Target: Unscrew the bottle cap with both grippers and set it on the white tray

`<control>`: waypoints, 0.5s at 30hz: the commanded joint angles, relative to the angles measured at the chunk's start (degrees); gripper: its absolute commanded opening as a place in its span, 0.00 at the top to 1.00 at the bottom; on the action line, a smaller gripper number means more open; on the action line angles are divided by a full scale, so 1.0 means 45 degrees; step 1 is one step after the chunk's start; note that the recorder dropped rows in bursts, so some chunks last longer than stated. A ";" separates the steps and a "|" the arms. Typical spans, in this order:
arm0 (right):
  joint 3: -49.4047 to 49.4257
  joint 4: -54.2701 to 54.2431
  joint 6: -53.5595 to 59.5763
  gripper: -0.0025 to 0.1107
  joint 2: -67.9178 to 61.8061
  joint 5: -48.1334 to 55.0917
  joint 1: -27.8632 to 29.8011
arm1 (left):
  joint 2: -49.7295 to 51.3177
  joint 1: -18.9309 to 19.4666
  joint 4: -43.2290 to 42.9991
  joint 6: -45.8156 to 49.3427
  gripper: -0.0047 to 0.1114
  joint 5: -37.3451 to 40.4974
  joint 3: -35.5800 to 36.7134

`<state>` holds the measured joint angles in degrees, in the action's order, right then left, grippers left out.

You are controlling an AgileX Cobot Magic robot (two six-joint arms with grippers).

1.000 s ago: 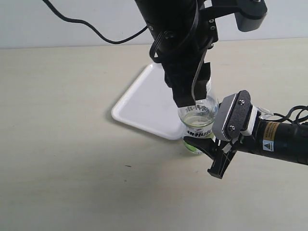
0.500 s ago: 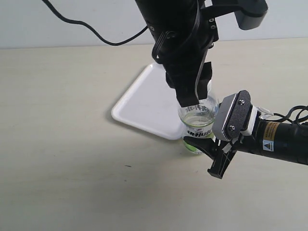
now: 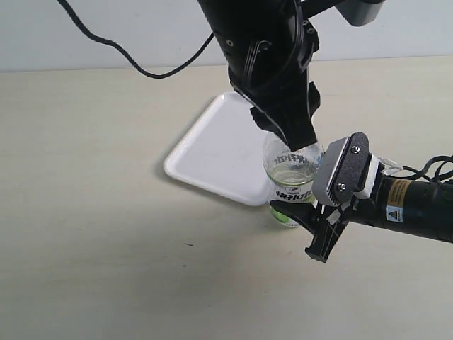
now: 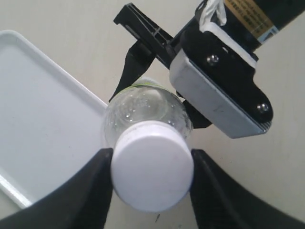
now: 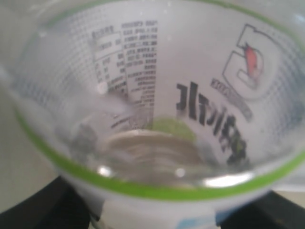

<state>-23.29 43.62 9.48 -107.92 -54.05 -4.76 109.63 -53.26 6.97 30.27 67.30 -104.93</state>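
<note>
The clear bottle with the green-and-white label stands upright on the table beside the white tray. From above, my all-black left gripper is shut on the white bottle cap, one black finger on each side. In the exterior view the left gripper hides the cap. My right gripper, the one with the grey plate, is shut on the bottle's lower body. The right wrist view is filled by the bottle's label, with black fingers at both lower corners.
The tray lies just behind and left of the bottle, seen too in the left wrist view as the tray. A black cable trails from the left arm across the back. Bare beige table spreads to the left and front.
The left gripper has rotated about the bottle's neck, its fingers now turned to a different angle. The bottle and the right gripper have stayed in place.
</note>
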 commanded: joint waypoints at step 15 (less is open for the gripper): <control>0.0008 0.0015 0.0072 0.98 -0.0008 0.0948 0.0015 | -0.0069 0.0020 0.0193 0.2211 0.63 0.0098 -0.0069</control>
<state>-23.29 43.50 9.48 -107.92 -54.05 -4.76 109.63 -53.26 7.20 39.41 67.30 -104.93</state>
